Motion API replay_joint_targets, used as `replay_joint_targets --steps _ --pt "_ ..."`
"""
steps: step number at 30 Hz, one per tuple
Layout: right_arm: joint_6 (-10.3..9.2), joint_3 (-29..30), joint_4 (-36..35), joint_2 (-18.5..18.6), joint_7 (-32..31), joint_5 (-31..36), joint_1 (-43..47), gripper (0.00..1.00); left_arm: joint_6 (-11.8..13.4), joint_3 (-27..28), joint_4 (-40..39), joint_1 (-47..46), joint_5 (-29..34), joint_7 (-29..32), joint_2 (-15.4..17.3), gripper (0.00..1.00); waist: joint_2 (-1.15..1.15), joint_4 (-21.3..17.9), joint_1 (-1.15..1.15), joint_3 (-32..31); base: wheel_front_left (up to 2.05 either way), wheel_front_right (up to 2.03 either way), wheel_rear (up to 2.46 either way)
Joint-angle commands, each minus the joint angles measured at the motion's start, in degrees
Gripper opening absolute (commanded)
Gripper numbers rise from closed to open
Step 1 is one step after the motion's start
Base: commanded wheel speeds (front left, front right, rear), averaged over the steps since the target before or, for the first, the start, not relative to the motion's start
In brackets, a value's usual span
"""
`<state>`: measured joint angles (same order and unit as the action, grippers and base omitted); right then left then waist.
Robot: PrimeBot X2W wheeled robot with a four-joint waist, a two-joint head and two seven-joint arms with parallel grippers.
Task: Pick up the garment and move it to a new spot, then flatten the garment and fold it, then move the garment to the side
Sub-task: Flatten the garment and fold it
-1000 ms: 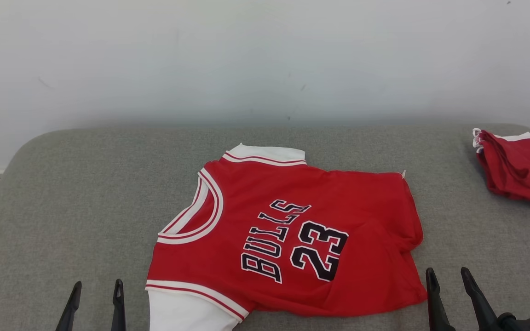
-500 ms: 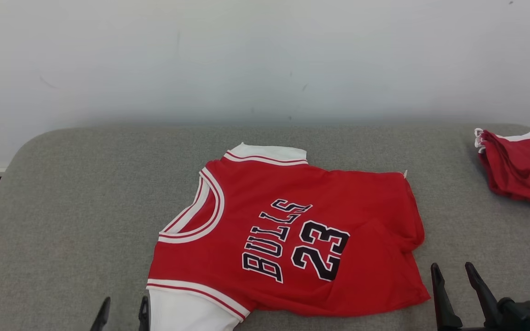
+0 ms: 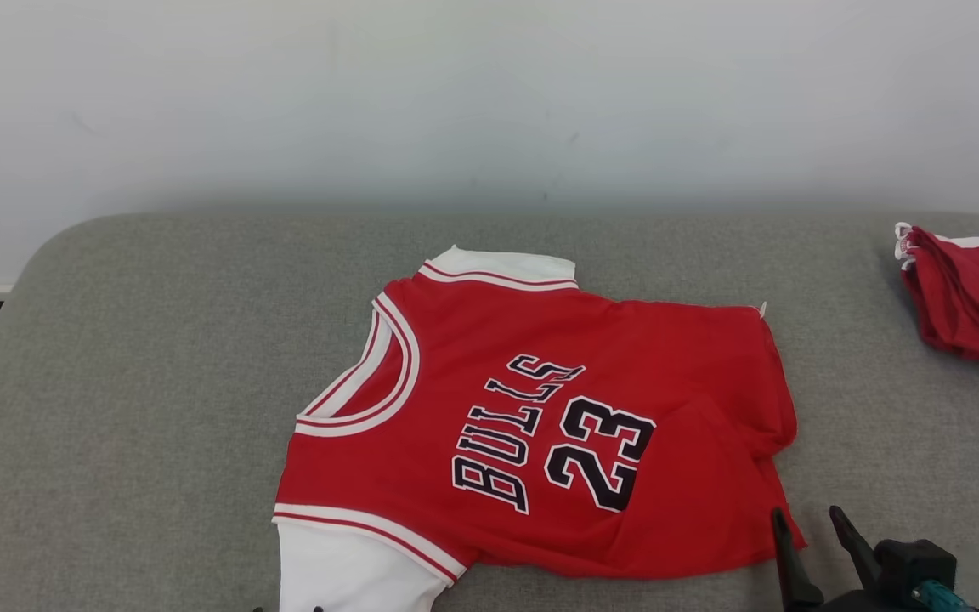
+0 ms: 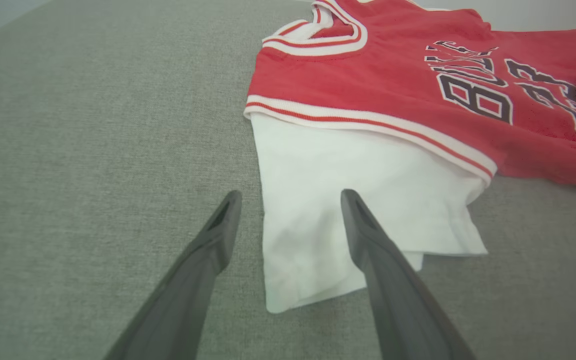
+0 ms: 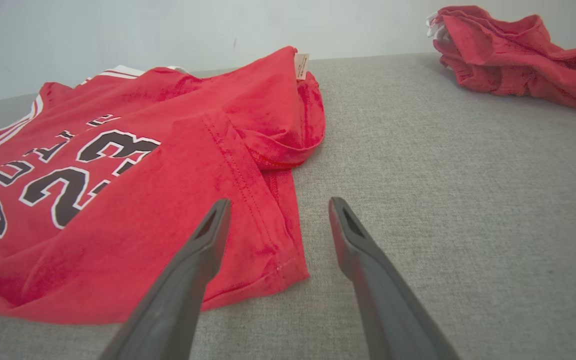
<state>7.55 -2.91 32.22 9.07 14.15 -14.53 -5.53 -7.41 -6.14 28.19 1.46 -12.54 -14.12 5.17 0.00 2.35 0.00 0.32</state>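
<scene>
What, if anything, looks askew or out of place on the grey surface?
The jersey has its hem folded over and puckered on the right, so it isn't flat. A second red garment lies crumpled at the far right edge of the grey surface.

The garment (image 3: pixel 540 425) is a red jersey with white, red-striped trim at the neck and armholes, white short sleeves, and "BULLS 23" printed in black with white edging. It lies print-up and mostly flat on the grey padded surface (image 3: pixel 132 382), turned sideways with the neckline to the left and the hem to the right. The hem end is rumpled, with a flap folded over onto the body.
</scene>
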Motion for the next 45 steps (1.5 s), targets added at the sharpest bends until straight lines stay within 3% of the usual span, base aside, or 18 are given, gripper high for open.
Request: replay_joint_targets --steps 1,14,15,16,17,18,19,24,33,39,45 --pt "-0.15 -0.6 1.7 -0.1 0.5 -0.2 -1.5 1.00 -0.1 -0.6 2.2 -1.5 -0.8 -0.5 0.5 1.00 0.00 0.1 0.00 0.7 0.00 0.00 0.00" --pt "-0.15 -2.0 10.8 -0.6 1.0 0.1 -5.1 0.99 -0.1 -4.3 12.7 -6.0 -6.2 -1.0 0.5 1.00 0.00 0.7 0.00 2.0 0.00 0.00 0.00" --pt "-0.15 -2.0 11.1 -0.6 1.0 0.1 -5.1 0.80 -0.1 -4.8 13.2 -6.1 -6.9 -1.0 0.3 1.00 0.00 0.8 0.00 2.0 0.00 0.00 0.00" --pt "-0.15 -1.9 11.3 -0.6 1.1 0.1 -5.2 0.27 -0.1 -5.6 14.0 -6.1 -7.5 -1.0 0.1 1.00 0.00 0.9 0.00 1.9 0.00 0.00 0.00" --pt "-0.15 -2.0 11.5 -0.7 1.1 -0.1 -5.3 0.12 -0.1 -6.5 14.6 -6.3 -7.9 -1.0 0.0 0.62 0.00 0.9 0.00 1.9 0.00 0.00 0.00" --pt "-0.15 -2.0 11.7 -0.8 1.1 -0.2 -5.4 0.00 -0.1 -7.1 14.4 -6.9 -8.3 -1.0 0.2 0.15 0.00 1.0 0.00 2.0 0.00 0.00 0.00" --pt "-0.15 -2.0 11.7 -0.8 1.1 -0.3 -5.5 0.00 -0.1 -7.3 14.1 -7.3 -9.0 -1.0 0.1 0.00 0.00 1.0 0.00 2.0 0.00 0.00 0.00" --pt "-0.15 -1.4 8.7 -1.3 1.1 -1.0 -5.2 0.00 -0.1 -8.3 11.6 -7.4 -10.5 -1.1 1.1 0.00 0.00 1.1 0.00 2.0 0.00 0.00 0.00" --pt "-0.15 -2.1 -2.0 -0.5 1.0 -4.2 -4.8 0.00 -0.1 -6.7 -1.7 -7.5 -11.8 -1.1 3.6 0.00 0.00 0.0 0.00 3.1 0.00 0.00 0.00" --pt "-0.15 -5.3 -7.0 1.2 1.0 -5.5 -11.0 0.00 -0.1 -8.2 -9.5 -14.5 -13.5 -1.0 8.1 0.00 0.00 -1.6 0.00 6.0 0.00 0.00 0.00" --pt "-0.15 -7.3 -5.7 2.7 0.9 -8.1 -23.7 0.00 0.0 -10.3 -14.4 -29.7 -13.8 2.7 14.5 0.00 0.00 -3.4 0.00 12.7 0.00 0.00 0.00"
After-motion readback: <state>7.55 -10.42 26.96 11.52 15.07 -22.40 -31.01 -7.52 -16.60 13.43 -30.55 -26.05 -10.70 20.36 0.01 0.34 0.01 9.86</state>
